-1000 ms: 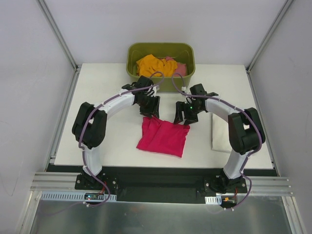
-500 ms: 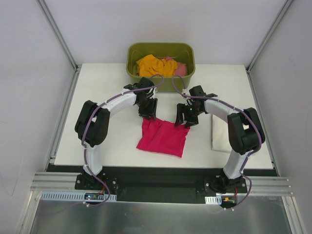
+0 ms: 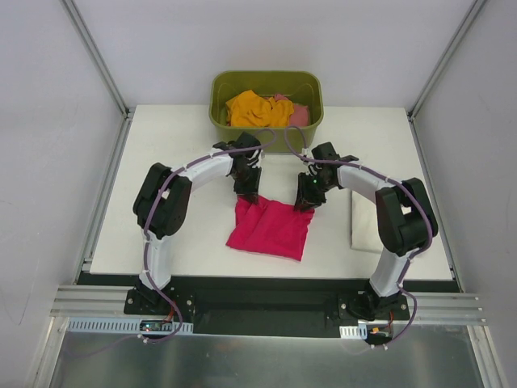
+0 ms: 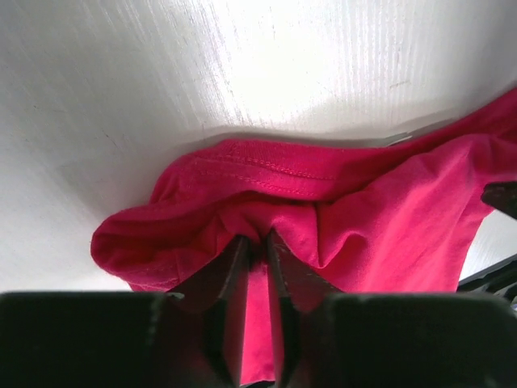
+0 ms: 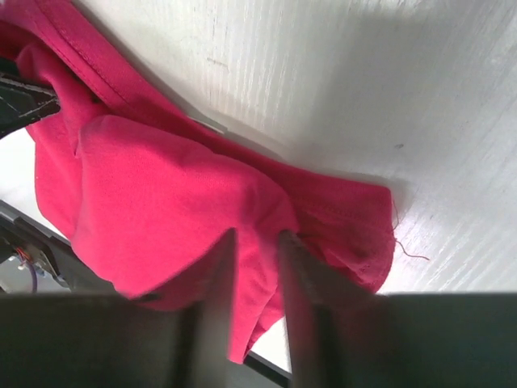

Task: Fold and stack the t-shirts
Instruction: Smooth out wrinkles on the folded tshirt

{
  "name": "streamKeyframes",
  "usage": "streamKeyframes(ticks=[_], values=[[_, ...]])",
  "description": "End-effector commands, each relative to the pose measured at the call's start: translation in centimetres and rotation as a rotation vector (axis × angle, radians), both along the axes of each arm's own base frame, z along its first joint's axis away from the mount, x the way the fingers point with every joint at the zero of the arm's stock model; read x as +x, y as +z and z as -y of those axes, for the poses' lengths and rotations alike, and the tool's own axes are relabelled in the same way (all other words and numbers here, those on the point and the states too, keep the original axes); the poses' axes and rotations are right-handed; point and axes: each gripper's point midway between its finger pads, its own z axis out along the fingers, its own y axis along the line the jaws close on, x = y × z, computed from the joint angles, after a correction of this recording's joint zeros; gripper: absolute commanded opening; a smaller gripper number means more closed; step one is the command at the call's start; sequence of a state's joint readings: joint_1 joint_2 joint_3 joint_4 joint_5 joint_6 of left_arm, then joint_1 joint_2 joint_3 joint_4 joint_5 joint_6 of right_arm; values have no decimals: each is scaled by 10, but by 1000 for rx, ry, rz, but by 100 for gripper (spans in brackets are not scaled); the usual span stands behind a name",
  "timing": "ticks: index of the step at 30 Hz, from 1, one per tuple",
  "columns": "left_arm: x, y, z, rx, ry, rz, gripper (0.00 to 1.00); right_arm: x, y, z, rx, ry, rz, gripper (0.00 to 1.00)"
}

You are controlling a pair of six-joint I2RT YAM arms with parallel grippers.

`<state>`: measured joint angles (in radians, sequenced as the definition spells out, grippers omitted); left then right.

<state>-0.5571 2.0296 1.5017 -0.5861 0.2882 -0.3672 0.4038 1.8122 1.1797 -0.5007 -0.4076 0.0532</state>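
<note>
— Left tool [image 4: 257, 242] and right tool [image 5: 257, 236]: what have you got?
— Each is pinched shut on a far corner of the crimson-pink cloth t-shirt [image 3: 271, 229] lying on the white surface [image 3: 178, 162]. It's light and limp and will likely sag, so you hold the hemmed edges.
— And the olive-green plastic tub [image 3: 266, 76]?
— Orange t-shirt [image 3: 254, 109] and salmon-pink t-shirt [image 3: 297, 115], crumpled inside.

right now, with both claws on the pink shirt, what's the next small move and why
The left claw and right claw each pinch a far corner of the crimson-pink t-shirt, so probably straighten that far edge where it lies, then let go.
</note>
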Motion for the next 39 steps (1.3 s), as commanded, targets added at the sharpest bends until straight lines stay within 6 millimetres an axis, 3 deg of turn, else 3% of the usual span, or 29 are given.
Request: streamKeyframes(ticks=[1,3,9,13,19,25,29,32,36,37,38,39], values=[[5,31,9,-47,9,43,10,8,16,-9,40,0,45,22],[4,37,7,-44,10,62,1,9,21,-7,33,-2,66,15],[-5,57,2,-47,15,111,0,3,42,-2,20,3,135,1],[-14,79,-4,-63,21,170,0,-7,51,3,6,-5,163,1],[-30,87,-21,-47,59,208,0,-20,66,11,-3,-34,199,1],[-21,66,-35,50,92,223,0,-19,59,24,-81,-75,208,1],[5,44,-40,146,105,241,0,-7,34,39,-213,-117,162,1],[15,28,-34,119,111,177,0,4,28,46,-284,-156,150,2],[20,24,-31,114,114,165,11,9,18,44,-305,-166,127,17],[21,28,-30,107,113,174,18,12,20,45,-308,-169,134,22],[21,32,-29,100,115,180,22,11,22,46,-312,-170,133,29],[20,35,-28,87,110,181,25,13,25,44,-305,-164,141,42]])
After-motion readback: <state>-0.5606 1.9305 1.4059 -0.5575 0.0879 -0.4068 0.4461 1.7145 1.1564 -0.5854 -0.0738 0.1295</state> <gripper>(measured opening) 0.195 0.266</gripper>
